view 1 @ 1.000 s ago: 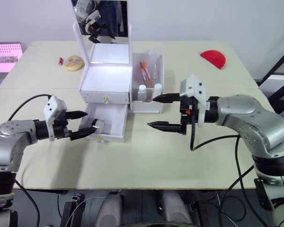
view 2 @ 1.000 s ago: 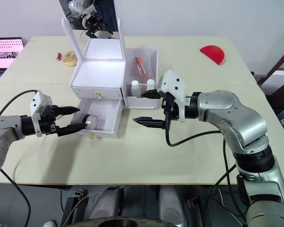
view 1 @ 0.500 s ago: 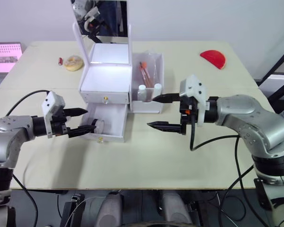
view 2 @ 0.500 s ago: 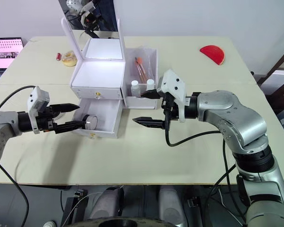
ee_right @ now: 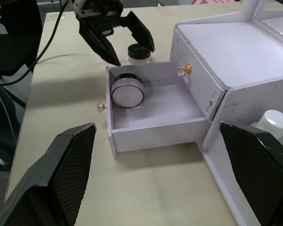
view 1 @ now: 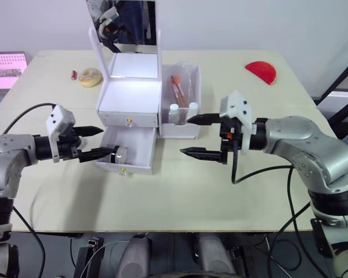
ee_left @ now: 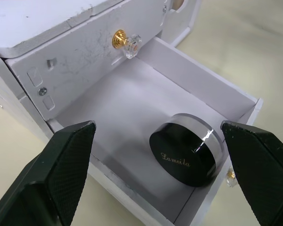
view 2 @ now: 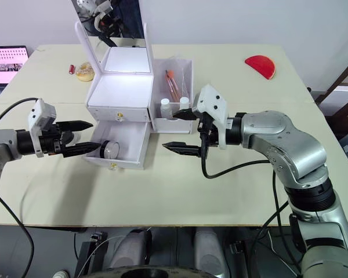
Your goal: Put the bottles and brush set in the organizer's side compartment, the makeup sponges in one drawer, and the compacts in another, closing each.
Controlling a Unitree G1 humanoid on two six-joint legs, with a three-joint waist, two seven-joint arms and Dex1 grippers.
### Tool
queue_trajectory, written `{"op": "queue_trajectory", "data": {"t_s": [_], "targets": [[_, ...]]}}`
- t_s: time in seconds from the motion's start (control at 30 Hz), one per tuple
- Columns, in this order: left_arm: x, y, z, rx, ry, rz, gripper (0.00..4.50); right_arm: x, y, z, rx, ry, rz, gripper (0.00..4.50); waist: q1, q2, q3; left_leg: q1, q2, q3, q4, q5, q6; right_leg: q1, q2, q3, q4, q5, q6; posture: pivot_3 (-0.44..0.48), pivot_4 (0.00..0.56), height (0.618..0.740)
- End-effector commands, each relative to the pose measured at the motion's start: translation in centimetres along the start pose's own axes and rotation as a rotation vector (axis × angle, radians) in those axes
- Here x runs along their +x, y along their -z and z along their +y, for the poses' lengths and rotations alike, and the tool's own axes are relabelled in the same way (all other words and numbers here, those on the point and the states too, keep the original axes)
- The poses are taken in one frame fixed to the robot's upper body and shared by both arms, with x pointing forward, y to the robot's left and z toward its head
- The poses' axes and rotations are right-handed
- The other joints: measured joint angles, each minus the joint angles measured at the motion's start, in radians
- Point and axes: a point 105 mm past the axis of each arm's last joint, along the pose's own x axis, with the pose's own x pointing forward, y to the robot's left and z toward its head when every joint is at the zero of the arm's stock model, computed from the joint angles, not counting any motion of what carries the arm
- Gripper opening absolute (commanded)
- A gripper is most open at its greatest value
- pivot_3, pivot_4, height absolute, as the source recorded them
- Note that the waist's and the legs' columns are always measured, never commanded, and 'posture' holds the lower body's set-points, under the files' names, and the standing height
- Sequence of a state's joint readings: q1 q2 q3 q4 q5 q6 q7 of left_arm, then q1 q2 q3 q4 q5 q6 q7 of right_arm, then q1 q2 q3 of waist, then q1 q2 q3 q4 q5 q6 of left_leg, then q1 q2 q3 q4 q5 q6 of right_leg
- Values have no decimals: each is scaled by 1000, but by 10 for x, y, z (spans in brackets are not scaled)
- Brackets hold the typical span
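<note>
The white organizer (view 1: 131,99) stands mid-table with its mirrored lid up. Its upper drawer is shut. Its lower drawer (view 1: 140,149) is pulled out, and a round black compact (ee_left: 187,150) lies in it near the front left corner. My left gripper (view 1: 107,141) is open just left of that drawer, holding nothing. A second round compact (ee_right: 140,53) sits on the table by its fingers. Two white bottles (view 1: 174,108) and the brush set (view 1: 178,91) stand in the side compartment (view 1: 195,78). My right gripper (view 1: 185,136) hovers open in front of that compartment. The makeup sponges are hidden.
A beige ring-shaped item (view 1: 91,76) and a small red item (view 1: 74,75) lie at the back left. A red half-disc (view 1: 261,71) lies at the back right. A pink screen (view 1: 6,69) stands beyond the table's left edge.
My left gripper has risen a little, and the compact is still in the lower drawer. The right arm has not moved.
</note>
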State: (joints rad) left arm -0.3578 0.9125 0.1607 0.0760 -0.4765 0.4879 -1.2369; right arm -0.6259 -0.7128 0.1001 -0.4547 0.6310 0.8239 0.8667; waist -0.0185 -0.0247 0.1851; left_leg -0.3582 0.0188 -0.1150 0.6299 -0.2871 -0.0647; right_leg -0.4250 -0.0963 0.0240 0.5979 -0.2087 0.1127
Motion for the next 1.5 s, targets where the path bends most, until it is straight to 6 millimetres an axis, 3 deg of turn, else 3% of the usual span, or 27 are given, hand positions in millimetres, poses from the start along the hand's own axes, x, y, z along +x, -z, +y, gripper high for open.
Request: {"op": "queue_trajectory", "data": {"t_s": [0.03,0.4,1.17,1.5], "targets": [[-2,-11,-5,18,47,-13,4475,-2,-10,1,-41,6,-32,4500,0,0,0,0,0,0,0,0,0,0,0,0,0,0,0,0,150,739],[1,-9,7,110,51,50,4475,0,-11,6,-38,-6,-38,4500,1,0,0,0,0,0,1,0,0,0,0,0,0,0,0,0,150,739],[22,1,-3,56,250,105,4475,0,-10,8,-27,9,-37,4500,-1,0,0,0,0,0,0,0,0,0,0,0,1,1,4,0,150,739],[36,1,14,90,334,184,4475,-2,-9,9,-17,37,-42,4500,2,0,0,0,0,0,1,0,0,1,0,0,2,1,4,0,150,739]]}}
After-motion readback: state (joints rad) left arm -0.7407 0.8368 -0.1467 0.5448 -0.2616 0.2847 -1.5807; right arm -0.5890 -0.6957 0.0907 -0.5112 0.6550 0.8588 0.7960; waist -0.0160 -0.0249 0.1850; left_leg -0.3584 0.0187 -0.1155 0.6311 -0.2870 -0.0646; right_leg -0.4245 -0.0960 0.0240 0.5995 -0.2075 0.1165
